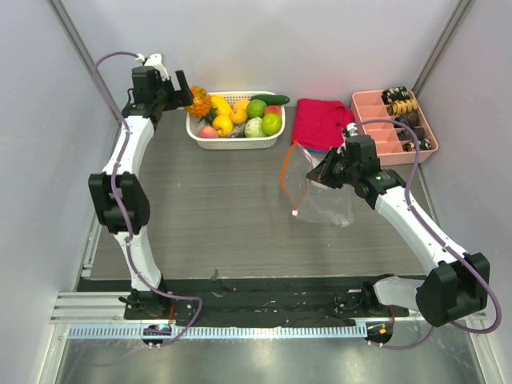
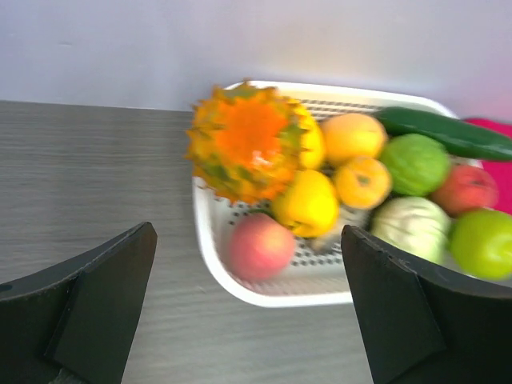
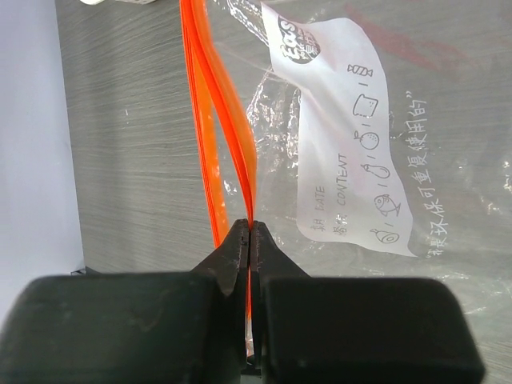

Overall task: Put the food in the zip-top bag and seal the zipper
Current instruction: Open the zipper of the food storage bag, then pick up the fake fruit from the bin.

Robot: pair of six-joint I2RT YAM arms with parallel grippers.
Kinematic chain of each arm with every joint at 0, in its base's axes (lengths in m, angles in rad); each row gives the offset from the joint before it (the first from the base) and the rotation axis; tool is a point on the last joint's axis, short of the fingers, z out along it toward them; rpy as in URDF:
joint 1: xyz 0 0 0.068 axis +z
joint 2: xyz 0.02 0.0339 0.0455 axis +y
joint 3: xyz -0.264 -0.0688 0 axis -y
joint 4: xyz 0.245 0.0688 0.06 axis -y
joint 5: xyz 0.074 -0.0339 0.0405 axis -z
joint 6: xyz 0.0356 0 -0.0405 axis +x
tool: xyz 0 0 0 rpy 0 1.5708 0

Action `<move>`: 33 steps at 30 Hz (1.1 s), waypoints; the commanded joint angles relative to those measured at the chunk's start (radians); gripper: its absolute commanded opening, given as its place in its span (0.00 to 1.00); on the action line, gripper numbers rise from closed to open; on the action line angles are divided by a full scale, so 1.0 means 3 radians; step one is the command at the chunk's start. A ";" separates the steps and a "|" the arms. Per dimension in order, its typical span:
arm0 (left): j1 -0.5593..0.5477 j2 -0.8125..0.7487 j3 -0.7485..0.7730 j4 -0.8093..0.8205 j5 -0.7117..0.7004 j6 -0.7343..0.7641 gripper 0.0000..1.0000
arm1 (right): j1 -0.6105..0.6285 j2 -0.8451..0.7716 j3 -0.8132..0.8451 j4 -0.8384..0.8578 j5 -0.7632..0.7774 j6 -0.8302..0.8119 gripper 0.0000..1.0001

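Note:
The food lies in a white slotted basket (image 1: 234, 145) at the back: a frilly orange-yellow fruit (image 2: 250, 144) at its left corner, a pink peach (image 2: 260, 246), a yellow fruit (image 2: 308, 204) and an orange one (image 2: 362, 182). My left gripper (image 1: 184, 90) is open and empty, just above and left of the basket, close to the frilly fruit (image 1: 199, 102). The clear zip-top bag (image 1: 328, 204) lies right of centre. My right gripper (image 3: 250, 234) is shut on its orange-red zipper (image 3: 220, 104), beside the whitish label (image 3: 352, 120). The mouth strips part beyond the jaws.
The basket also holds green fruits (image 1: 270, 123), a pale cabbage-like piece (image 2: 410, 228) and a dark green cucumber (image 2: 448, 132). A red cloth (image 1: 320, 122) and a pink compartment tray (image 1: 366, 108) with small parts sit at the back right. Walls close both sides.

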 commanded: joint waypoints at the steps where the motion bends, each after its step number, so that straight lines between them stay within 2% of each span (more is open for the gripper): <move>1: -0.0009 0.0326 0.0234 0.0312 -0.0261 0.0303 1.00 | -0.0014 0.0047 0.0117 0.0162 -0.0035 -0.0071 0.01; 8: 0.0006 0.0700 0.0315 0.0747 0.0132 0.0318 1.00 | -0.0009 0.0093 0.0087 0.0177 -0.0056 -0.0091 0.01; 18: 0.0006 0.1063 0.0550 0.1115 0.0230 0.0190 1.00 | -0.0014 0.0144 0.0081 0.0213 -0.0102 -0.0101 0.01; 27: 0.0006 0.1426 0.0924 0.1045 0.0358 0.0165 1.00 | -0.0030 0.0221 0.0097 0.0218 -0.0138 -0.0112 0.01; 33: 0.0001 0.1605 0.1128 0.0763 0.0496 0.0134 1.00 | -0.0045 0.0221 0.0092 0.0218 -0.0153 -0.0112 0.01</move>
